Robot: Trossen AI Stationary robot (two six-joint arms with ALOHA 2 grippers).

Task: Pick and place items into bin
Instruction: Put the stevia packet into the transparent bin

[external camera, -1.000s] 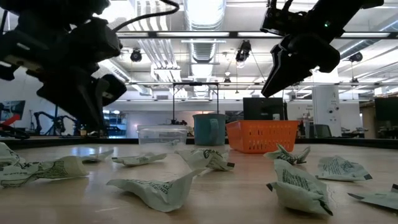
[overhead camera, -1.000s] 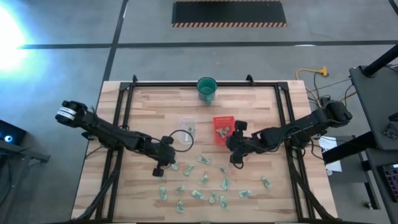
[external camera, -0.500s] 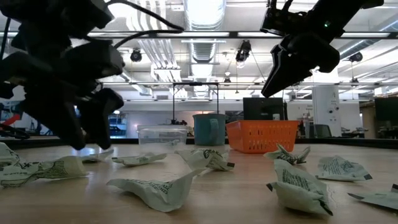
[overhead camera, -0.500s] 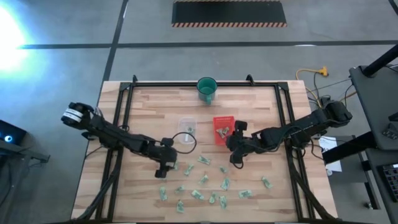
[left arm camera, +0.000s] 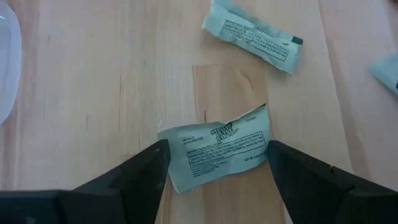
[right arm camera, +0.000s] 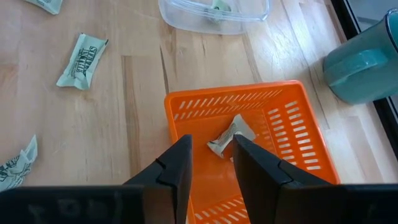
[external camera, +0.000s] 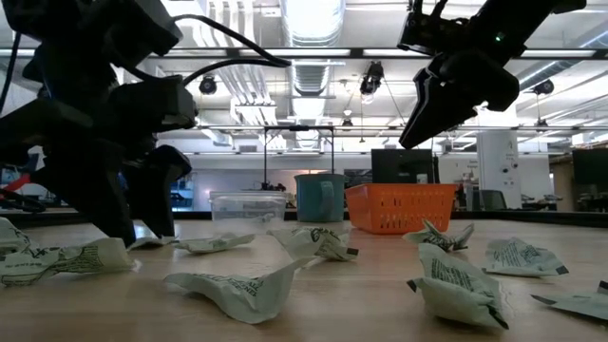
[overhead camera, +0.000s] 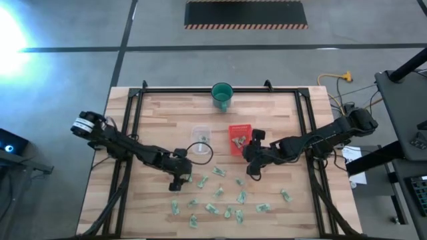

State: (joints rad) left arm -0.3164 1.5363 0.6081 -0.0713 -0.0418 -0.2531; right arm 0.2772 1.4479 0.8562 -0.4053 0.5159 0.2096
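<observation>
Several small pale green-and-white packets [overhead camera: 217,193] lie scattered flat on the near half of the wooden table. My left gripper [overhead camera: 181,175] is low over the table and open. Its fingers stand on either side of one packet [left arm camera: 214,152] that lies flat on the wood. My right gripper [overhead camera: 252,145] hangs above the orange basket [right arm camera: 292,124], its fingers a narrow gap apart with nothing between them in the low view [external camera: 418,123]. Inside the basket lies a crumpled packet [right arm camera: 230,138].
A clear plastic container [overhead camera: 200,139] sits left of the basket, and a teal cup [overhead camera: 221,95] stands at the far edge. Another packet [left arm camera: 252,40] lies just beyond the one under my left gripper. Black frame rails [overhead camera: 130,127] run along the table's left and right sides.
My left gripper has come down close to the table and opened over a packet. The packets have not moved.
</observation>
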